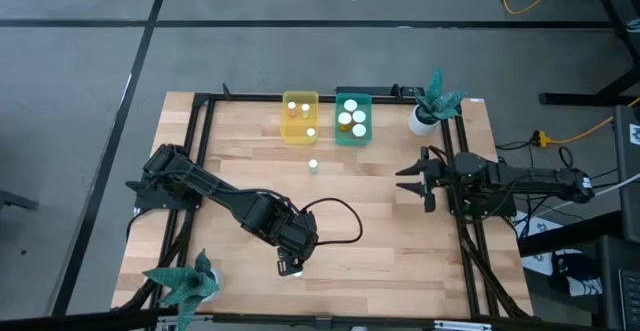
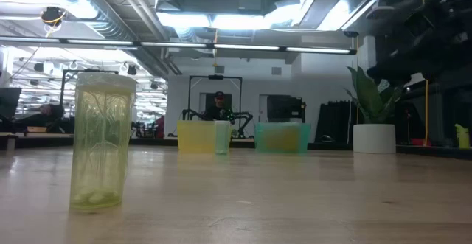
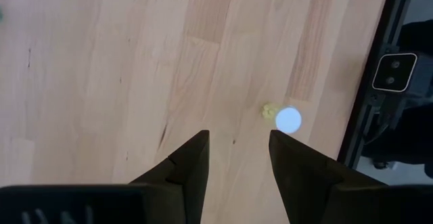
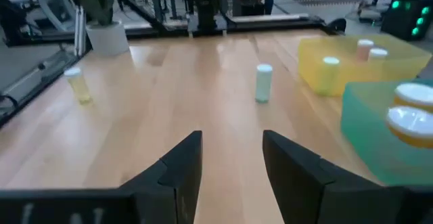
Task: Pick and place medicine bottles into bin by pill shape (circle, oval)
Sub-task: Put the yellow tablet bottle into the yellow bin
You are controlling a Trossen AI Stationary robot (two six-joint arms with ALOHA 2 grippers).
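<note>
Low view: translucent yellow cylindrical bottle (image 2: 102,141) on woodgrain table (image 2: 295,200).

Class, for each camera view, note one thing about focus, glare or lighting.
High view: even light, sharp. Low view: ceiling lights glare, and the near bottle looms large. Left wrist view: the bottle's cap is washed out white. Right wrist view: the teal bin at the edge is blurred.

Three bottles (image 1: 297,110) stand in the yellow bin (image 1: 300,132), four in the teal bin (image 1: 352,137), two loose on the table
</note>
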